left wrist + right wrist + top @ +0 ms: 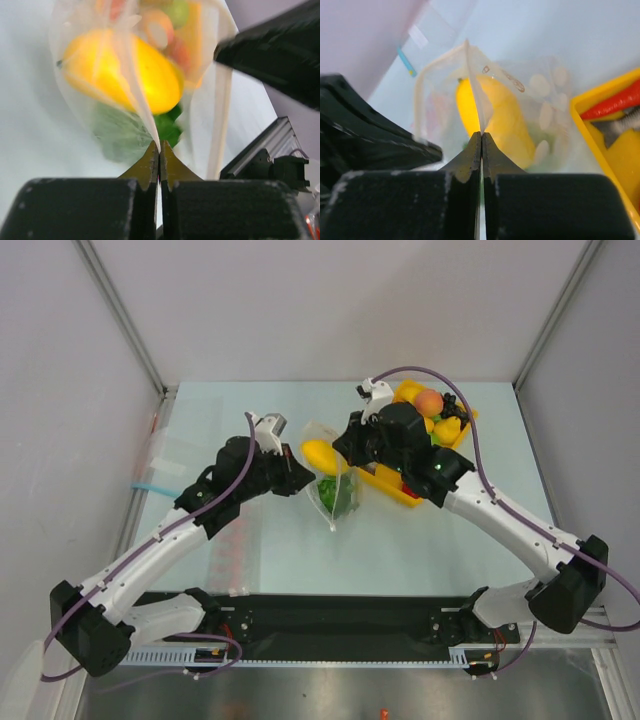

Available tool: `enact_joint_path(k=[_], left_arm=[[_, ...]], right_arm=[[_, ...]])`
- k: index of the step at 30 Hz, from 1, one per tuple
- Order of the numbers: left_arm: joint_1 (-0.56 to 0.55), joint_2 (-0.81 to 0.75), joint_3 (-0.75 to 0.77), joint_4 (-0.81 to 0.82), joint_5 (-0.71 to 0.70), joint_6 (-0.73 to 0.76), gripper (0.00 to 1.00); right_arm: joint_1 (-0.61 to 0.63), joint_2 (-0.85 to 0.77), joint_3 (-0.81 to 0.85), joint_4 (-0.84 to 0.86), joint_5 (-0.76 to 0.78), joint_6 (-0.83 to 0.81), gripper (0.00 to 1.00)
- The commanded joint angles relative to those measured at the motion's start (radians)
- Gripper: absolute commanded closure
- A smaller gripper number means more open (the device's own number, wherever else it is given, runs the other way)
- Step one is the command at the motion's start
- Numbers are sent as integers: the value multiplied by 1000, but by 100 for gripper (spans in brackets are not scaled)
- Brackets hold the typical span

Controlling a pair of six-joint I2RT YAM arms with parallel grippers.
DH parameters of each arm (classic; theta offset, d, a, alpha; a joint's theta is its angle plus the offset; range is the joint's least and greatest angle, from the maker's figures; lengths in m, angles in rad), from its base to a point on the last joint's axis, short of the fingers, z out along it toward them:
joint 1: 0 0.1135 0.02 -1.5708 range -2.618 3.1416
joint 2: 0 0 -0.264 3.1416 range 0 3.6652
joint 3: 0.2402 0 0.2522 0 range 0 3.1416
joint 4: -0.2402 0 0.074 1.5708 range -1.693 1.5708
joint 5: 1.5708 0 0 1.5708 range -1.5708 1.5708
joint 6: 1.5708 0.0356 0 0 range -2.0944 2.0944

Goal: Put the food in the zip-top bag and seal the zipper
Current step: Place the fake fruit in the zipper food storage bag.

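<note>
Clear plastic of the zip-top bag (322,496), mid-table just left of the yellow tray (380,483) and holding a yellow fruit (318,453) and lettuce (341,496), is pinched on opposite sides by the left gripper (160,148) and right gripper (481,135), both clamped tight, probably to steady its mouth.

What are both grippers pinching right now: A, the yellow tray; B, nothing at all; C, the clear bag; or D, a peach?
C: the left gripper and the right gripper are each shut on a fold of the clear bag, which has a yellow fruit inside.
</note>
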Motion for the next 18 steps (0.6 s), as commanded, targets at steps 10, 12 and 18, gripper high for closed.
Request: enact_joint_path(k=[10,12,18], left_arm=[[22,12,-53,149,298,-113,100],[28,44,-86,197,309,-129,100],[28,70,-119,212,239,-94,100]], right_arm=[[18,92,122,-52,0,-3,100],[16,114,122,-64,0,-5,100],[16,74,96,-83,-10,-42,88]])
